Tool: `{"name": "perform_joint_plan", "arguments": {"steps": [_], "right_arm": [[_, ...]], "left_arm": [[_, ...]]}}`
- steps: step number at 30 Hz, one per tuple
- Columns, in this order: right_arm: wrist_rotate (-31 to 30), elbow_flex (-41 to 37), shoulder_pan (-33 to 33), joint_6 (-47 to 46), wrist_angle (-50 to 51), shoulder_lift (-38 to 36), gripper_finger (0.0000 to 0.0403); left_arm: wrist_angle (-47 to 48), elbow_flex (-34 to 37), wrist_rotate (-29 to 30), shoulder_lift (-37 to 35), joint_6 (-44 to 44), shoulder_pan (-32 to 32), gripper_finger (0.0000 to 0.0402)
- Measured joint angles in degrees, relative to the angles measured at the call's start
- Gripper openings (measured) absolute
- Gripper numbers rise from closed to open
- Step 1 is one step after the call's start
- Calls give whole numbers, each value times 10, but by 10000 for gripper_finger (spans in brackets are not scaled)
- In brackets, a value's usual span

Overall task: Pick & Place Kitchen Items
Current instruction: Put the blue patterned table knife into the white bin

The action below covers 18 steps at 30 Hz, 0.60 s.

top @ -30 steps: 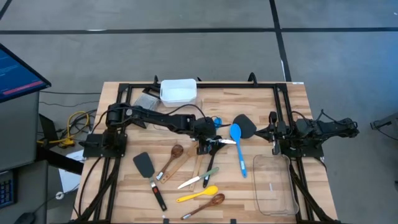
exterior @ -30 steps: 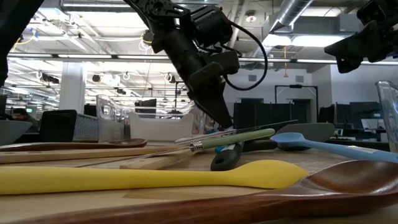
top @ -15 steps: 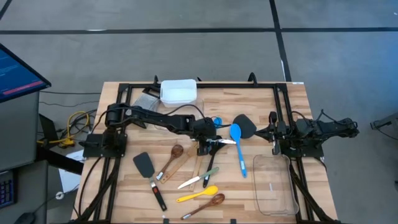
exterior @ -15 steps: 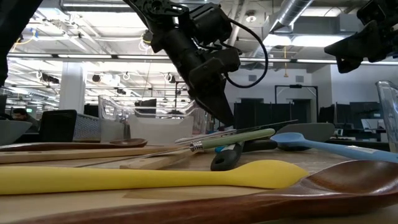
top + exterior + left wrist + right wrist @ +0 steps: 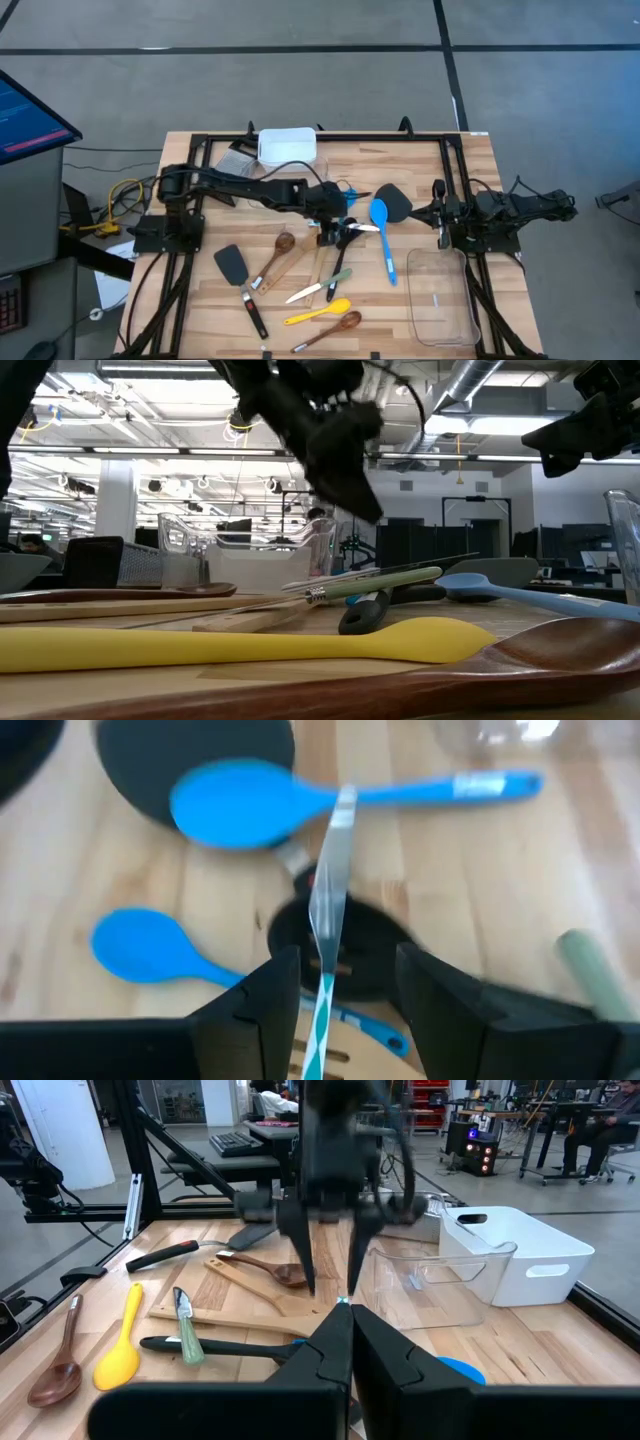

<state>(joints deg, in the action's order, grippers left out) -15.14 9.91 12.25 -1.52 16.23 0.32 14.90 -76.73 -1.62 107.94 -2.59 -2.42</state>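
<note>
Blue spoon (image 5: 381, 228), bowl away from front edge

Overhead camera looks straight down on the whole counter (image 5: 420, 170); low camera sights level across it; wrist cameras view its centre closely.

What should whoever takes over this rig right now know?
Left gripper: open, over the mid-table utensils; a small knife shows between its fingers, not clamped.
Right gripper: shut, waiting at the table's right side.
Blue spoon, black spatula, yellow spoon and wooden spoon lie on the table.
Done: nothing shows in the clear tub.
Left: all the placing.
</note>
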Motion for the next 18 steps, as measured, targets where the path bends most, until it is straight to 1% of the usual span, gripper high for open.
{"name": "perform_joint_plan", "arguments": {"steps": [2,4,8,10,15,18], "right_arm": [[0,0,0,0,0,0,0],[0,0,0,0,-1,0,0],[0,0,0,0,-10,0,0],[0,0,0,0,-18,0,0],[0,0,0,0,-26,0,0],[0,5,0,0,-25,0,0]], "left_arm": [[-1,0,2,-21,0,2,153],[-23,0,2,-36,0,5,150],[-83,-1,2,-37,-17,20,143],[-115,-2,1,-26,-30,28,140],[-123,-1,-1,7,-22,26,136],[-147,-1,0,33,-12,16,137]]}}
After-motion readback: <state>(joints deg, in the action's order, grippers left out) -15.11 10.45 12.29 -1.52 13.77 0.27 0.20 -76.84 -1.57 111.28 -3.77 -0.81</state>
